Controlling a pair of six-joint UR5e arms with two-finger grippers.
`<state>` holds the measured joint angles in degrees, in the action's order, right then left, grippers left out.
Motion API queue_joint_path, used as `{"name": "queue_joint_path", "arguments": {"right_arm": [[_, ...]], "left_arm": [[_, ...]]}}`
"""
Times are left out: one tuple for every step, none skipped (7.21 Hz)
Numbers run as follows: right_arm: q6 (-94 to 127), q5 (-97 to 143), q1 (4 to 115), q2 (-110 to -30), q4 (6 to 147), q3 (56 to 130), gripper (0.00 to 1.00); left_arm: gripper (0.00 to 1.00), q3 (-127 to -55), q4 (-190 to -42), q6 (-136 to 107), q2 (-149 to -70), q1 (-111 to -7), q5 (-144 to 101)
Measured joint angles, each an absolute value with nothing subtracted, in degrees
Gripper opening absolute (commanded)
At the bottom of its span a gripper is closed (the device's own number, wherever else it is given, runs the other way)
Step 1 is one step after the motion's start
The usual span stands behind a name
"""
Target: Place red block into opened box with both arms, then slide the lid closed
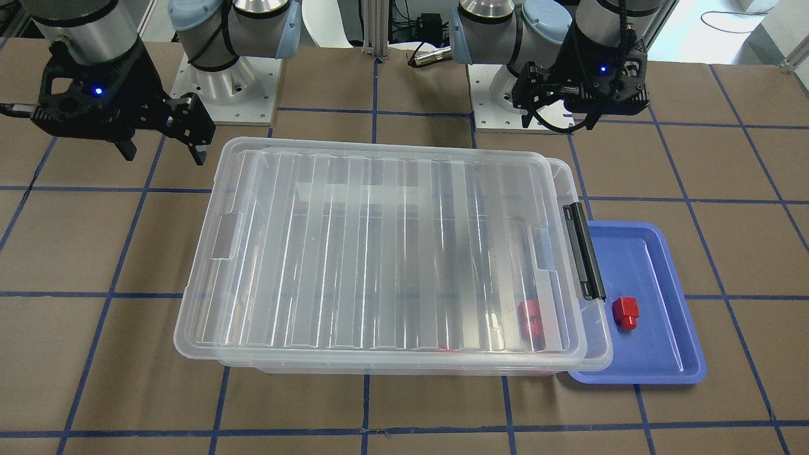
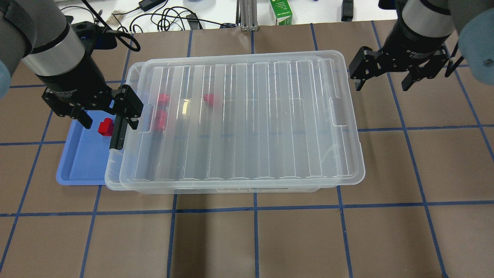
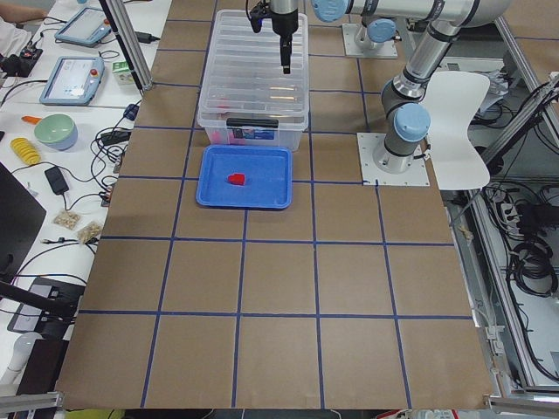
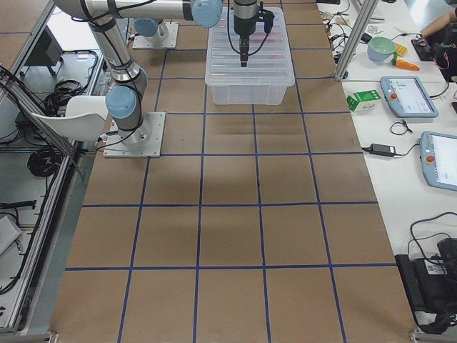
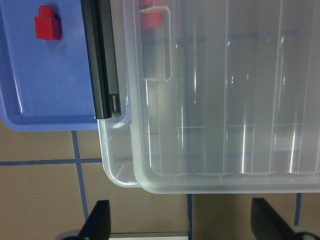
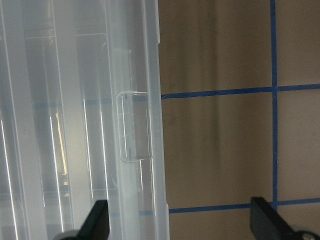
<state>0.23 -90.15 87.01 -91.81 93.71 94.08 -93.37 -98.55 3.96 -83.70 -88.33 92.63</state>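
One red block (image 2: 105,127) lies on a blue tray (image 2: 77,166), beside the box's black handle (image 2: 117,135). My left gripper (image 2: 110,119) hovers open above the box near its handle end, holding nothing. The clear box (image 2: 112,175) is covered by the ribbed lid (image 2: 247,119). The lid sits shifted away from the handle, so a narrow strip of the box (image 5: 114,165) is uncovered there. Several red blocks (image 2: 160,121) show blurred through the lid. My right gripper (image 2: 382,83) hangs open and empty beyond the lid's other short end, apart from it.
The blue tray (image 1: 657,360) touches the box's handle end. Cables, a green carton (image 2: 281,11) and tablets sit on the white bench past the table's far edge. Brown table surface with blue grid lines surrounds the box.
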Motion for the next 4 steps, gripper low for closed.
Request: {"name": "queue_joint_path", "arguments": {"right_arm": [[-0.15,-90.17,87.01,-90.08,97.50,96.39,1.00],[-0.54,-90.19,87.01,-88.34,102.44,98.65,1.00],[-0.81,-90.27,87.01,-86.74,106.52,100.35,1.00],[-1.35,-90.41,87.01,-85.46,108.59,101.56,1.00]], "left_arm": [[1.00,-93.38,-98.56,3.87,-83.68,-88.33,92.66],[1.00,-93.37,-98.55,3.72,-83.68,-88.31,92.70],[1.00,-93.35,-98.53,3.65,-83.67,-88.27,92.71],[1.00,-93.34,-98.53,3.66,-83.67,-88.26,92.70]]}}
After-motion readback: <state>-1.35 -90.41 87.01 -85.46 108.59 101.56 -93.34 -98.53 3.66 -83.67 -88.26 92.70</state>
